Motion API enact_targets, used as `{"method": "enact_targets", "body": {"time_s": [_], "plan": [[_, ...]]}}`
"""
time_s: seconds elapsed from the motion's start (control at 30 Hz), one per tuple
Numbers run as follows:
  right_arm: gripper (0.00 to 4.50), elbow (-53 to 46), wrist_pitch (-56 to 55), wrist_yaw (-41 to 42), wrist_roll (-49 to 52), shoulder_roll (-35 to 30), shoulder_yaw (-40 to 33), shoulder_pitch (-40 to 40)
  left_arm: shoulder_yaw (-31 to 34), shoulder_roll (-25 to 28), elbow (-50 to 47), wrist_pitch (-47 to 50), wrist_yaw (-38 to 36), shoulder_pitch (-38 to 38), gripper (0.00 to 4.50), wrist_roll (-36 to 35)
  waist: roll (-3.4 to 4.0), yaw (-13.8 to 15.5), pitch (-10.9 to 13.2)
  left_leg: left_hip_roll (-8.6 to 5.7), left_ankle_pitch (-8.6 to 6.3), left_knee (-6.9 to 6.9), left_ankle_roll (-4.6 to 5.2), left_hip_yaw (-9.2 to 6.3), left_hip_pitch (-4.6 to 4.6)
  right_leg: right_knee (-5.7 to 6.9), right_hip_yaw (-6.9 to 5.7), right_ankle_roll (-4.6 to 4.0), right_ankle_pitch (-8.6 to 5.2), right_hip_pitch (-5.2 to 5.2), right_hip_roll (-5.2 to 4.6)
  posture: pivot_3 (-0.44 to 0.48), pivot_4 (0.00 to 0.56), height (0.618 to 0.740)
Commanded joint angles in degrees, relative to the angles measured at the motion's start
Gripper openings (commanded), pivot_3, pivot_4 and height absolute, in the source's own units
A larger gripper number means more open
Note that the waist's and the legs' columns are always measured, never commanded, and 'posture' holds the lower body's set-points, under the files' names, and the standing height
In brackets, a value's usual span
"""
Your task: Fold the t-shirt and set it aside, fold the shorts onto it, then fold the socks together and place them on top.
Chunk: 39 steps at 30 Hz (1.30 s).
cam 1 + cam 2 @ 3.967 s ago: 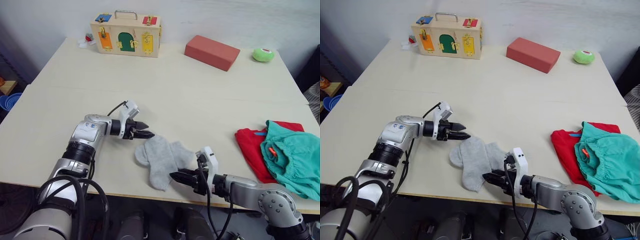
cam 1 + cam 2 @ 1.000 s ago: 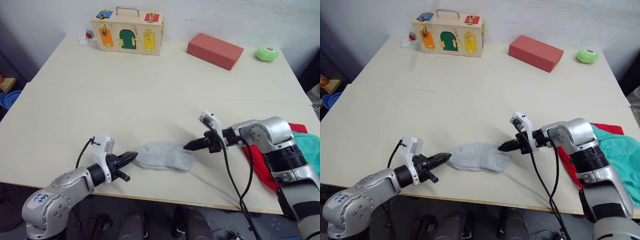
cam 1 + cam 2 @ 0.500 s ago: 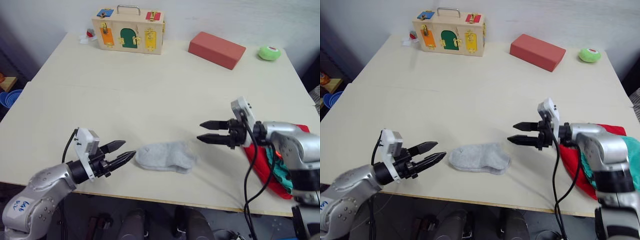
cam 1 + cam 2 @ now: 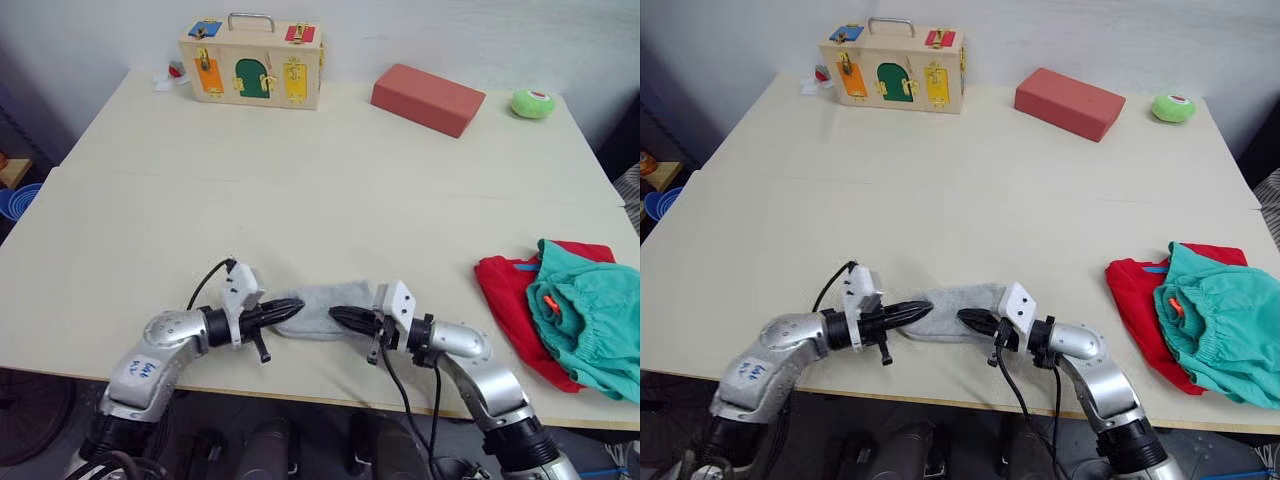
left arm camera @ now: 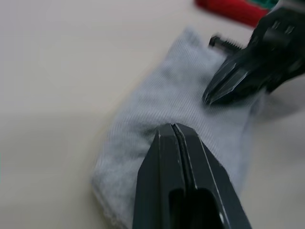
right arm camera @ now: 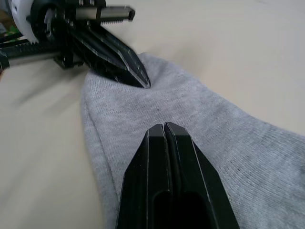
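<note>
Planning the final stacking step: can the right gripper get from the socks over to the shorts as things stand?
Probably yes. The right gripper, shut over the socks, has only bare table between it and the shorts lying on the t-shirt.

Evenly lit from above, soft and diffuse, no hard glare on the pale table [image 4: 330,190]. Faint, short shadows under the wooden box [image 4: 252,63] and the red block [image 4: 427,99]; a thin dark shadow beneath the socks [image 4: 325,310]. Dim and murky at the far left edge beyond the table. Head views sharp across the whole surface, with slight bowing of the table edges toward the corners. Wrist views much softer: black fingers [image 5: 178,181] in the foreground fairly sharp, sock weave crisp around mid-distance [image 6: 200,119], background smeared and washed out
</note>
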Motion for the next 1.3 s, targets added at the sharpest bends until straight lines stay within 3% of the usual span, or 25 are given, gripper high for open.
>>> {"method": "enact_targets", "body": {"time_s": [0.03,0.33,0.53,0.7,0.97,1.17,1.3], "plan": [[0.04,0.53,-4.33,-2.22,0.58,-0.24,-4.17,2.73,-0.3,-1.21,3.8,-5.02,2.52,2.6,0.0,4.11,0.0,0.03,0.0,0.0,0.0,0.0,0.0,0.0,0.06,0.0,0.01,0.0,0.0,0.05,-0.02,0.0,0.15,0.74],[0.04,3.56,-9.23,-3.63,4.22,-0.01,-11.25,5.68,2.65,-1.78,4.48,-12.32,-0.11,4.76,0.0,1.46,0.05,-0.23,0.0,0.05,-0.06,0.0,-0.27,-0.08,0.25,0.17,0.03,-0.07,0.04,0.14,-0.1,0.0,0.15,0.74],[0.04,-1.87,-8.52,-2.51,7.23,1.59,-9.62,2.12,5.13,-3.76,0.08,-10.82,-2.97,2.73,0.0,-5.58,0.1,-0.46,0.04,0.06,0.13,0.0,0.01,-0.1,0.15,0.2,0.02,-0.09,0.04,0.05,-0.1,0.0,0.15,0.74],[0.04,-2.26,-9.39,-2.6,1.95,2.78,-2.18,3.1,1.24,-3.36,3.52,-8.43,0.56,-1.37,0.0,1.79,0.09,-0.29,0.03,0.05,0.12,0.0,0.0,-0.13,0.14,0.18,-0.05,-0.09,0.04,0.06,-0.07,0.0,0.15,0.74],[0.04,3.75,-14.67,-3.4,-0.08,0.32,-4.87,7.01,2.21,-1.4,6.21,-8.87,0.51,2.09,0.0,3.99,0.07,-0.51,0.02,-0.01,0.04,0.01,0.13,-0.08,0.08,0.07,-0.04,-0.06,0.05,0.13,-0.08,0.0,0.15,0.74],[0.04,-2.18,-10.1,-1.14,6.79,-0.5,-6.86,6.41,9.35,-3.22,1.76,-11.21,-2.5,2.45,0.0,-5.62,0.08,-1.2,0.03,0.04,0.11,0.01,0.03,-0.12,0.14,0.13,-0.03,-0.07,0.05,0.1,-0.09,0.0,0.15,0.74],[0.04,-4.88,-4.48,2.51,8.82,-1.38,-3.55,2.69,12.78,3.28,-2.77,-5.64,-7.53,4.83,0.0,-10.17,0.14,-1.55,0.07,0.1,0.17,0.01,-0.08,-0.16,0.18,0.36,-0.04,-0.18,-0.01,0.02,-0.08,0.0,0.15,0.74]]}}
